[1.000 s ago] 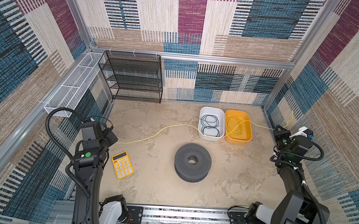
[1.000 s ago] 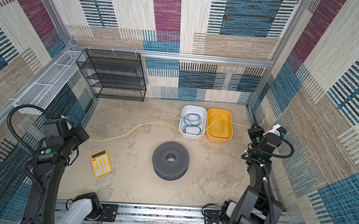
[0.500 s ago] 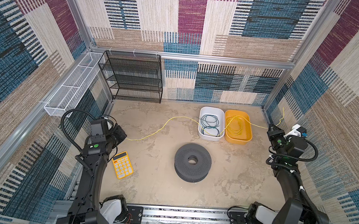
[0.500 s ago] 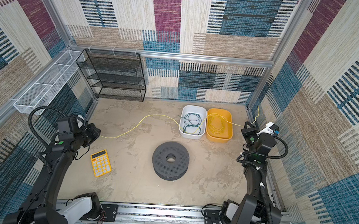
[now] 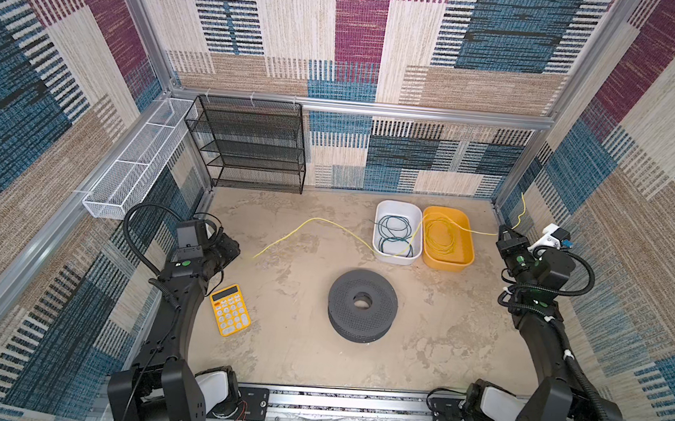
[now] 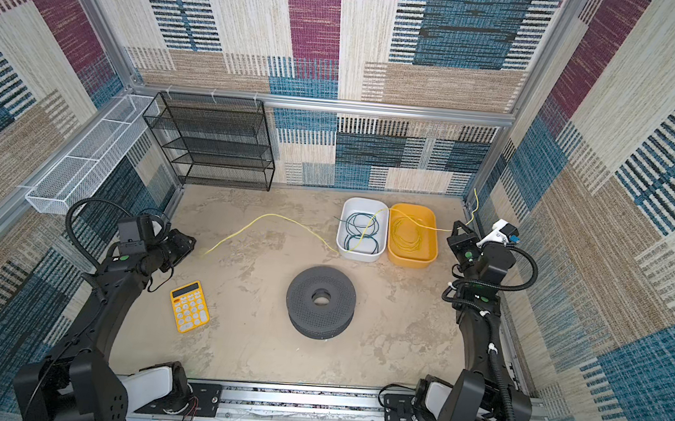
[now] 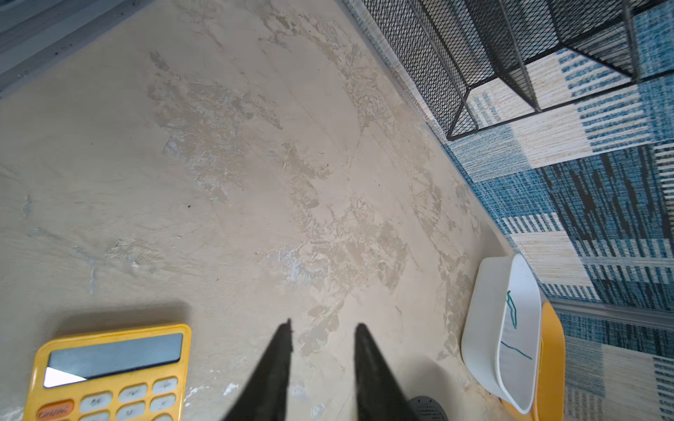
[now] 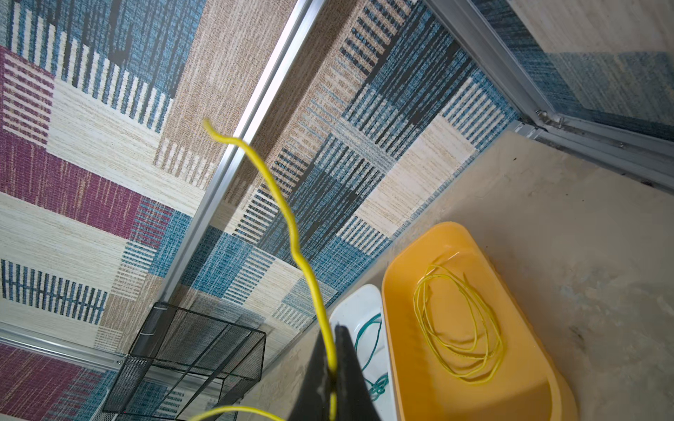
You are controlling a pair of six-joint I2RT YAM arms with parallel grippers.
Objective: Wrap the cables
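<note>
The yellow cable [image 8: 310,282] is clamped near one end in the right gripper [image 8: 333,330] at 3 o'clock, passing over the yellow tub [image 5: 448,265] at 2 o'clock; its tail lies by the left gripper [image 7: 324,326] at 9 o'clock — jaws apart, empty. The tail is best taken low and fed in slack — clear of the green cable [image 5: 395,236]
</note>
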